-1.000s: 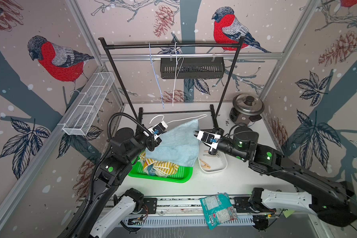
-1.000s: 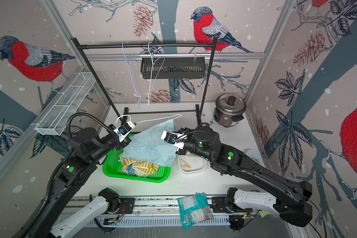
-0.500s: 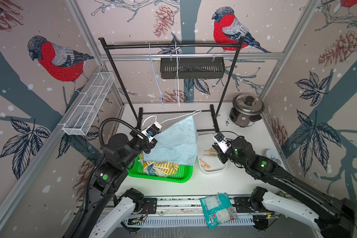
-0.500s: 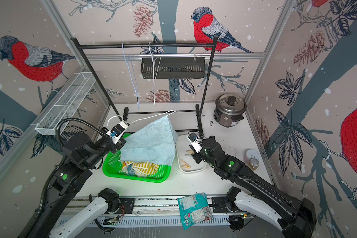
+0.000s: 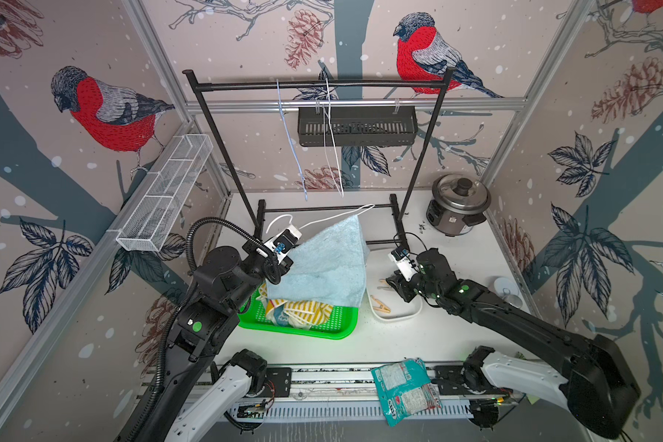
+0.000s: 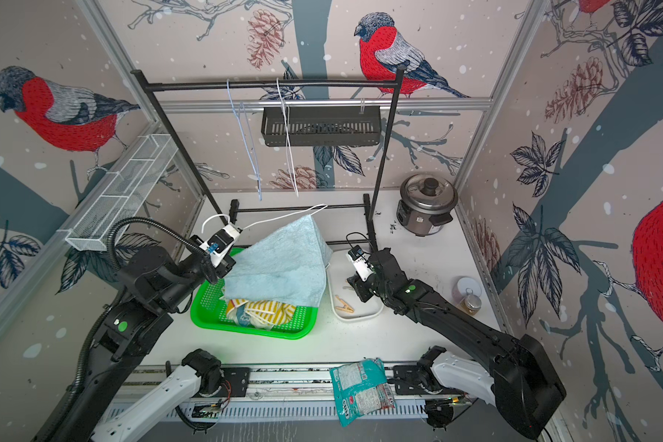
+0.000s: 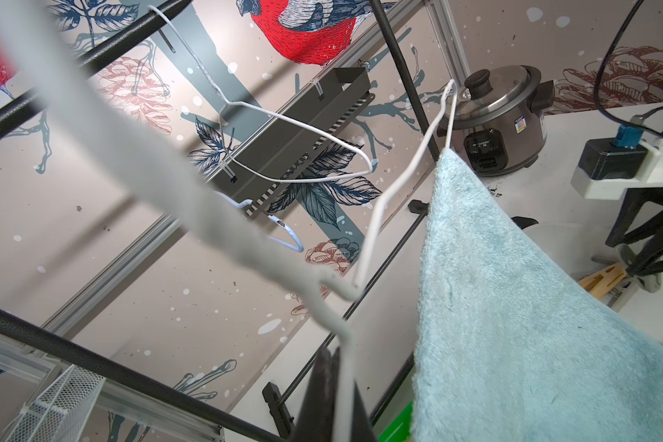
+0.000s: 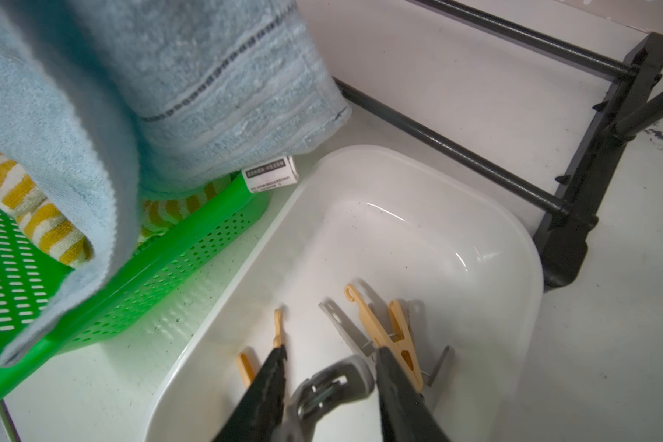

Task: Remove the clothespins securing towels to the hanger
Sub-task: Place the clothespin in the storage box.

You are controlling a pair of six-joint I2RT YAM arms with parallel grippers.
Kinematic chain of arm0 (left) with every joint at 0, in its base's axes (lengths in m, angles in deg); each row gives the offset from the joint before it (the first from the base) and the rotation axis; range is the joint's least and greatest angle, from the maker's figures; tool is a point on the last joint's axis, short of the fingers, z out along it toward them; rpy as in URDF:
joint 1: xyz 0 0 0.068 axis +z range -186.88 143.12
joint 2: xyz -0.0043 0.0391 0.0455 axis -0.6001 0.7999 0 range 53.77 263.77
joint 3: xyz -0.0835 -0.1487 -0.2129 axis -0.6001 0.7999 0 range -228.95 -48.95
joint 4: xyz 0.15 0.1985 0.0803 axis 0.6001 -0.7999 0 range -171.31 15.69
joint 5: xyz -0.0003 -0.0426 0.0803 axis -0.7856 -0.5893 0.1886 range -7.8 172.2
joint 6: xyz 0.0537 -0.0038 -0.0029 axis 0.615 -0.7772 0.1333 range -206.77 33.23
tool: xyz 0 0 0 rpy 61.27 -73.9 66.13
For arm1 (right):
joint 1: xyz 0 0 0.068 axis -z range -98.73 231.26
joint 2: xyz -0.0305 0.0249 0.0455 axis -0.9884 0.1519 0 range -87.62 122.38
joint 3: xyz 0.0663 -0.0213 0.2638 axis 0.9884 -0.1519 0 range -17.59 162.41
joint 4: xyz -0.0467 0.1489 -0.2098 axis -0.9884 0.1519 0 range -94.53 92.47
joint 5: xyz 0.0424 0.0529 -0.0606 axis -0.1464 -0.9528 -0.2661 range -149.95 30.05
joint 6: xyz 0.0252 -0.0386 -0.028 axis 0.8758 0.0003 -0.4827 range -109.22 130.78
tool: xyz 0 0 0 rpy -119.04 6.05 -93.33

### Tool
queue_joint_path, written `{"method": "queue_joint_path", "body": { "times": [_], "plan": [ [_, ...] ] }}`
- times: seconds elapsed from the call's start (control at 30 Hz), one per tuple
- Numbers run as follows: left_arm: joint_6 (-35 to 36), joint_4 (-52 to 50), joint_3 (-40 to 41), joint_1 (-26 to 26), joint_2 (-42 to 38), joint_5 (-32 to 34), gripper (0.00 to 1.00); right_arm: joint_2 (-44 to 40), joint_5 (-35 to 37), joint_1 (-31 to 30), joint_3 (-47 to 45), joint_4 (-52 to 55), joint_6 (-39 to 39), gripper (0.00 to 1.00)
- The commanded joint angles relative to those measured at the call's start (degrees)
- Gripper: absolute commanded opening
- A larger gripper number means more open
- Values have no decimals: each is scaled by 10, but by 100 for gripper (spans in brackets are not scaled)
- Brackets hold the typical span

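Several tan, grey clothespins lie in tub.

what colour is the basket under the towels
The basket is bright green; the right wrist view shows it best.

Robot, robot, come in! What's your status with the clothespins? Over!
Left gripper shut on white hanger. Right gripper open over white tray, grey clothespin loose between jaws. Blue towel hangs off hanger. Nothing blocking.
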Motion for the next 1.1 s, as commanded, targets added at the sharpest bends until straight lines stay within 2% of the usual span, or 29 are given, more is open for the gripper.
{"method": "queue_joint_path", "body": {
  "times": [0.0, 0.1, 0.47, 0.6, 0.87, 1.0, 1.07],
  "plan": [
    [8, 19, -1, 1, -2, -8, 0, -11, -4, 6, 2, -19, 5, 56],
    [8, 19, -1, 1, -3, -12, 0, -30, 2, 11, 6, -10, 0, 65],
    [19, 14, -1, 1, -1, -28, 0, -76, 17, 16, 54, 23, -26, 67],
    [38, -11, -6, 1, 3, -53, 0, -88, 18, 15, 93, 39, -46, 69],
    [57, -45, -15, 1, 21, -71, 0, -79, -14, -6, 221, 153, -163, 70],
    [62, -43, -12, 1, 23, -81, 0, -81, 7, -44, 259, 167, -219, 78],
    [65, -43, -11, 1, 24, -86, 0, -60, 28, -68, 293, 181, -242, 80]
  ]
}}
